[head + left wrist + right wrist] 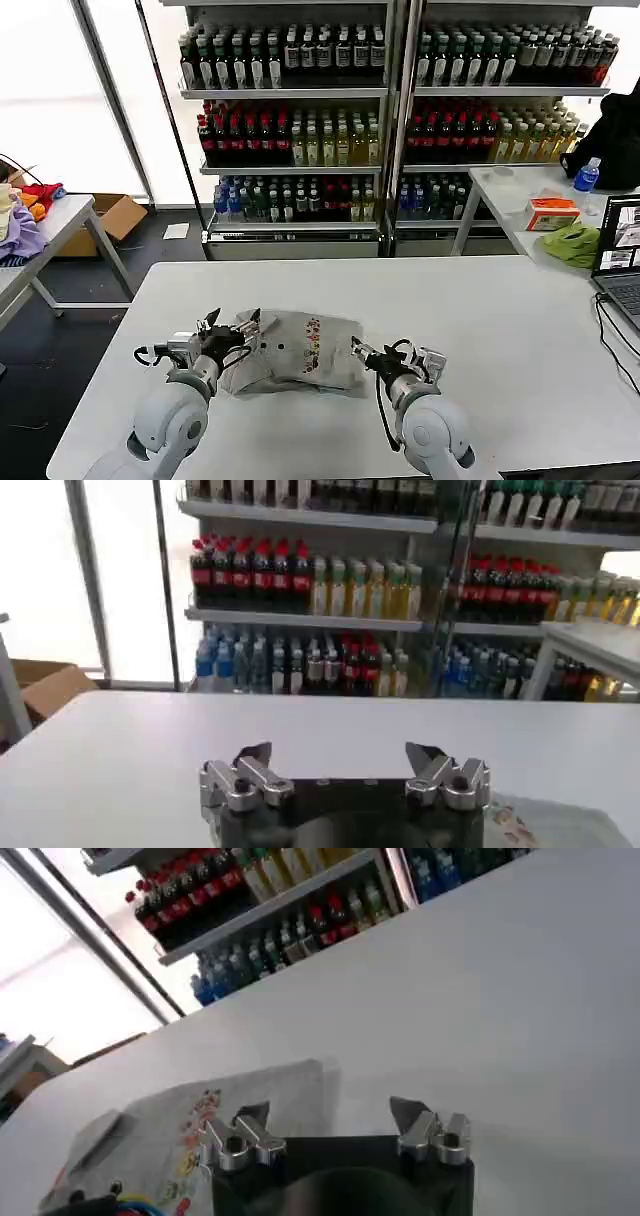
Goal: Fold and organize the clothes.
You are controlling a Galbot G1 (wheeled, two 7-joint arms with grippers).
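T-shirt [300,352] print shows, wording unreadable.

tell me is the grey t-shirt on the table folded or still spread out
Folded. The T-shirt lies as a compact bundle on the white table, no sleeves spread, print on top, between the open left gripper and right gripper.

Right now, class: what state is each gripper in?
Left gripper: open, holding nothing, beside the folded grey T-shirt.
Right gripper: open, holding nothing.

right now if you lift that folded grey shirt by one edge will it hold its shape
Probably not. The light grey cotton T-shirt lies in soft rumpled folds on the white table, so it would likely droop and unfold. It looks light and unlikely to slide far.
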